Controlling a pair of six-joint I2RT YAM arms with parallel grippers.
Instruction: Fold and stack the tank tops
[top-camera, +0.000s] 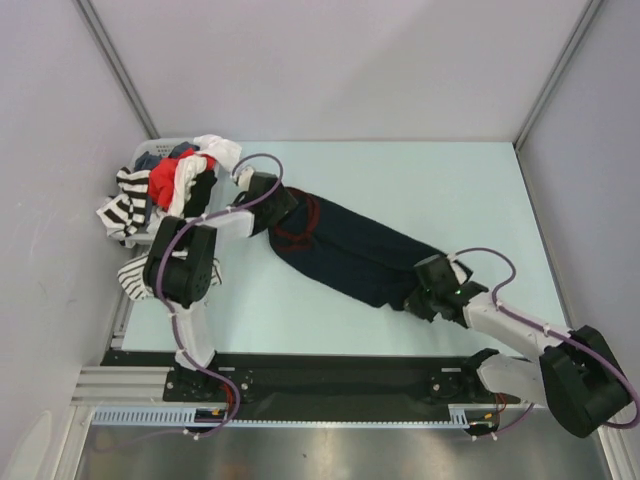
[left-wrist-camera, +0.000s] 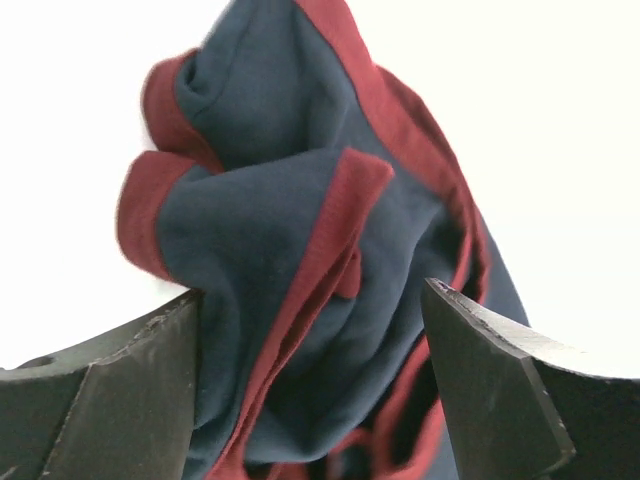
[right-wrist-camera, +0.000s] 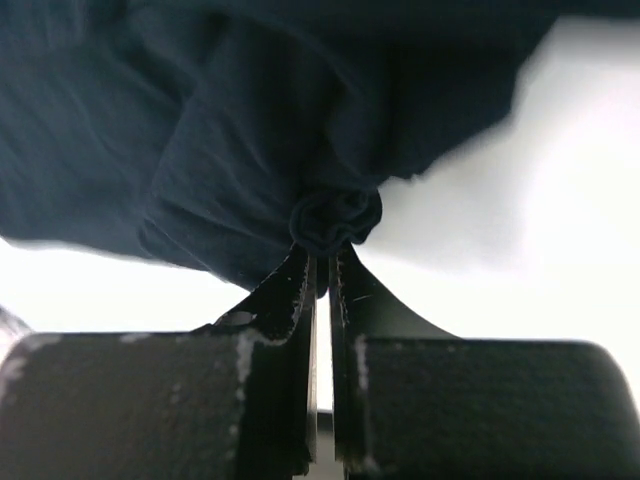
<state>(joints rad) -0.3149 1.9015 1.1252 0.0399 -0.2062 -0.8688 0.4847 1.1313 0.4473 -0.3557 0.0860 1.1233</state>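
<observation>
Navy tank top (top-camera: 350, 250): dark navy cloth, maroon trim. It lies on the surface (top-camera: 420, 190) to the right of the basket (top-camera: 152, 150), drawn out in a long rumpled band that runs away from the basket toward the near right. The end nearest the basket shows maroon-edged openings, crumpled in loose folds. The end farthest from the basket is gathered to a small knot, pinched between the closed fingers of the right hand (right-wrist-camera: 322, 255).

Striped tank top (top-camera: 133, 272): white, thin dark stripes, folded just on the near side of the basket, partly hidden.
</observation>
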